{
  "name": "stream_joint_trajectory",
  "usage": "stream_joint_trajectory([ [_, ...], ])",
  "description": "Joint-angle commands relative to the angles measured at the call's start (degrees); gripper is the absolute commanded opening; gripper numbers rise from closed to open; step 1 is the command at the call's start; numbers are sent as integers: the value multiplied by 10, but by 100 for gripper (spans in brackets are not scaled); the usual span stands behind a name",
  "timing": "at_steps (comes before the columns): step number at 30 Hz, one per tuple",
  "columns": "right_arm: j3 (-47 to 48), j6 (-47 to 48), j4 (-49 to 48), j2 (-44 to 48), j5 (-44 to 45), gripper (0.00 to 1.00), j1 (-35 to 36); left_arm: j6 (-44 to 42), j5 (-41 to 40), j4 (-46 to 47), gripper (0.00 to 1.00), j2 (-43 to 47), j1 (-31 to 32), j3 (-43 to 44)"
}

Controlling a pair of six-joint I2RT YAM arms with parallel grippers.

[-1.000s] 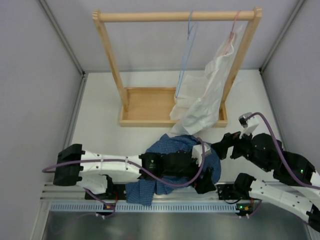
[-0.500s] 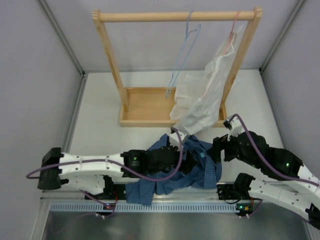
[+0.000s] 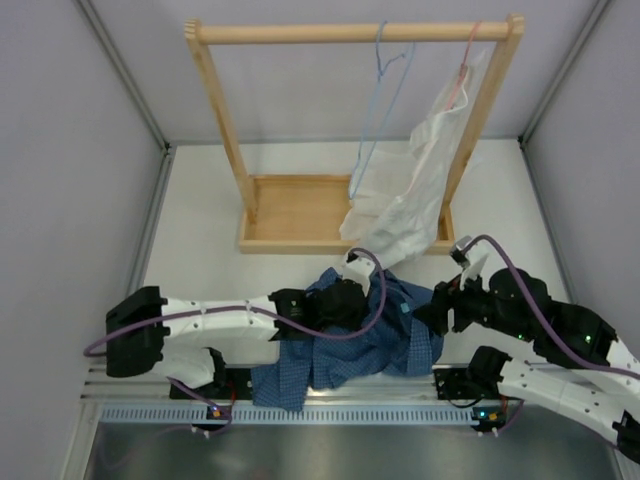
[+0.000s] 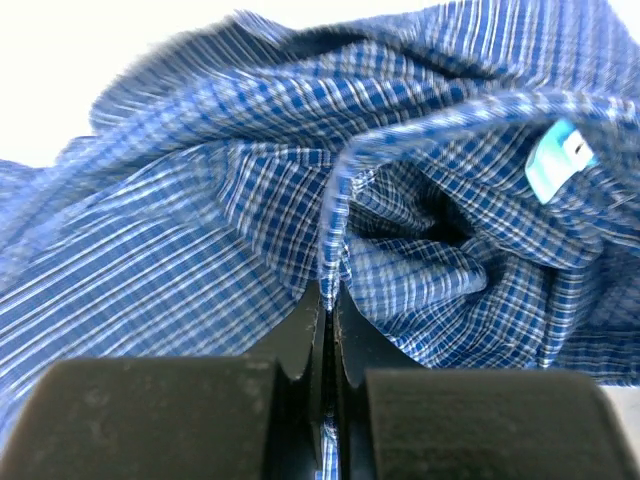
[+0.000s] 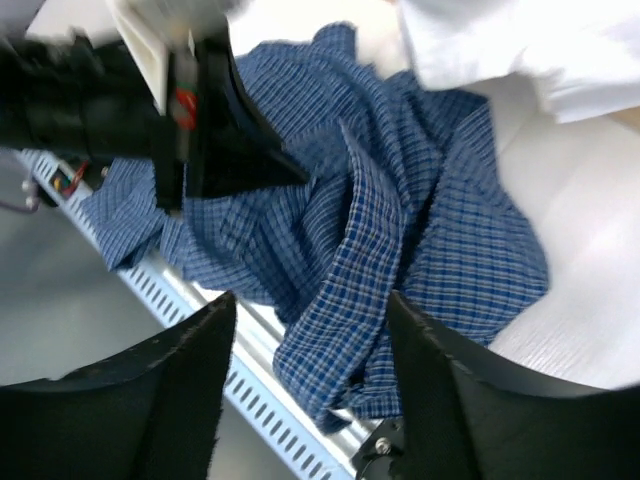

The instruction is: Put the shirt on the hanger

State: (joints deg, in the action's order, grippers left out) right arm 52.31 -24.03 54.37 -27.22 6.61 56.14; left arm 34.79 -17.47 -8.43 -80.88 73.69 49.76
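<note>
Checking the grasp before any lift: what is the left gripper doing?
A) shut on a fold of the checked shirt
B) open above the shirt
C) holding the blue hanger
A: the left gripper is pinched shut on a ridge of the blue checked shirt.

Shirt [image 3: 350,345]: dark blue fine check, soft cloth, crumpled in a heap; one raised fold pinched in the left end effector [image 4: 328,300]; heap's right part under the right end effector [image 5: 310,315], not touching. Hanger [image 3: 380,60]: thin light blue wire, hooked on wooden rail [image 3: 300,33], bare, well beyond both.
</note>
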Motion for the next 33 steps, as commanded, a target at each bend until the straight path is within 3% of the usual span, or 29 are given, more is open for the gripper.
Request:
stream_joint_trajectory([
  [1,3,14,-51,-50,-89,57,8,25,-73,-10,0,100,0,-7],
  [3,14,12,-33,-106,-60,48,11,30,-90,-29,0,131,0,-5],
  [6,33,-9,-31,-142,11,43,33,36,-90,-53,0,165,0,3],
  [14,75,-110,31,-225,188,43,168,88,-130,-103,0,183,0,10],
  [22,28,-176,38,-271,205,39,198,129,-193,-162,0,244,0,15],
  [24,33,-167,25,-279,212,12,199,136,-214,-175,0,257,0,17],
  [25,53,-160,24,-281,219,1,199,140,-221,-181,0,273,0,18],
  [28,136,-85,-11,-288,235,0,200,110,-242,-186,0,316,0,30],
  [30,199,-4,-41,-294,217,0,199,47,-250,-186,0,371,0,74],
  [33,429,98,-68,-340,159,0,199,-62,-238,-172,0,422,0,185],
])
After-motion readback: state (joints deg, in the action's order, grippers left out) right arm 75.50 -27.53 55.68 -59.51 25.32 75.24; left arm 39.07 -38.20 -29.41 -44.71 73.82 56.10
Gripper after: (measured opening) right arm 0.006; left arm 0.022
